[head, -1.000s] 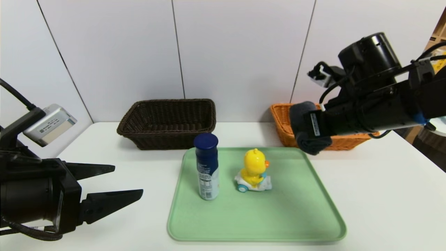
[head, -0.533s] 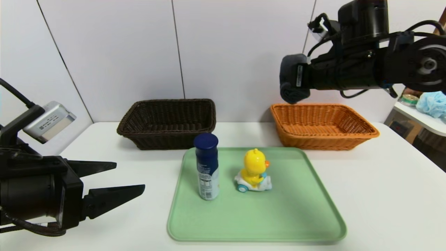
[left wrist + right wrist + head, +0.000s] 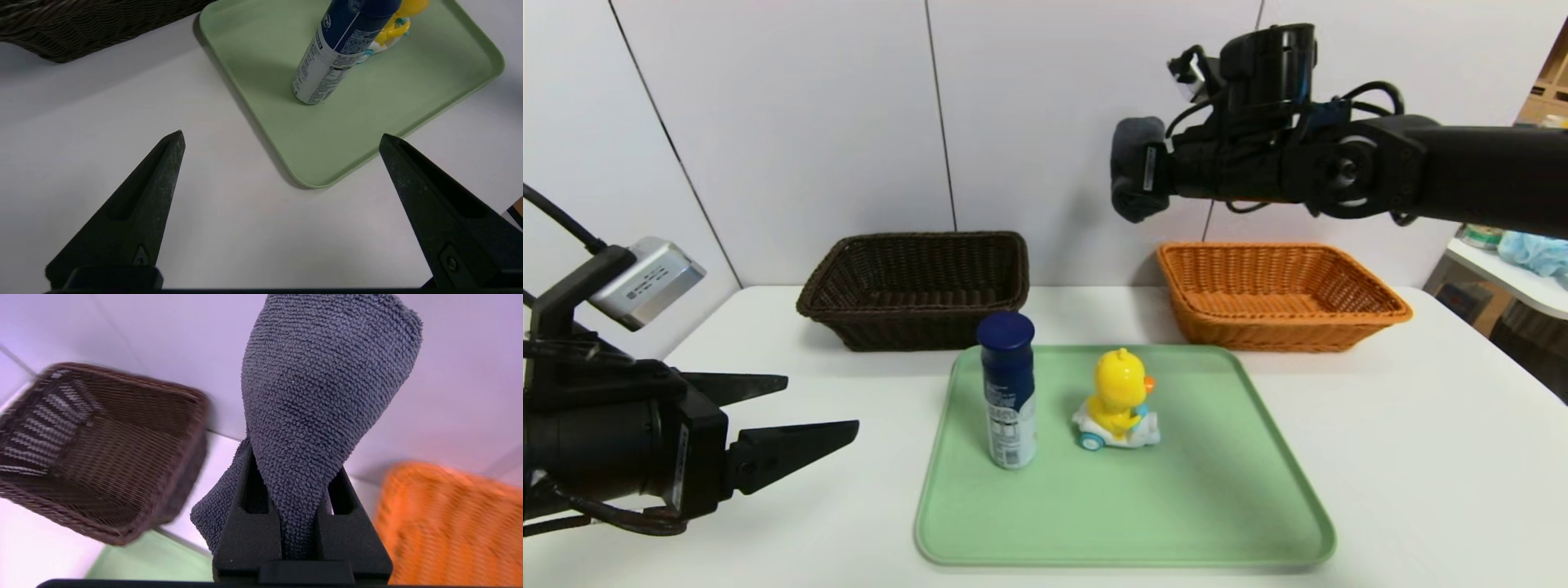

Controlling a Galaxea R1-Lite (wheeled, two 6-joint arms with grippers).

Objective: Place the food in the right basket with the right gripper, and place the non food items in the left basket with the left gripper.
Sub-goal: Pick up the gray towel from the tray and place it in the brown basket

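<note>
Head view, upper right: right pincer [image 3: 1137, 169] clamps a dark grey cloth [image 3: 1131, 175]; lower left, left pincer [image 3: 821, 415] gapes wide over the tabletop [image 3: 1421, 457].

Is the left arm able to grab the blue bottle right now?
Probably yes. The left gripper hangs low over the table with its jaws open wide, and the blue bottle stands upright near that edge of the green tray. Nothing sits between them; the toy duck is on the bottle's far side.
</note>
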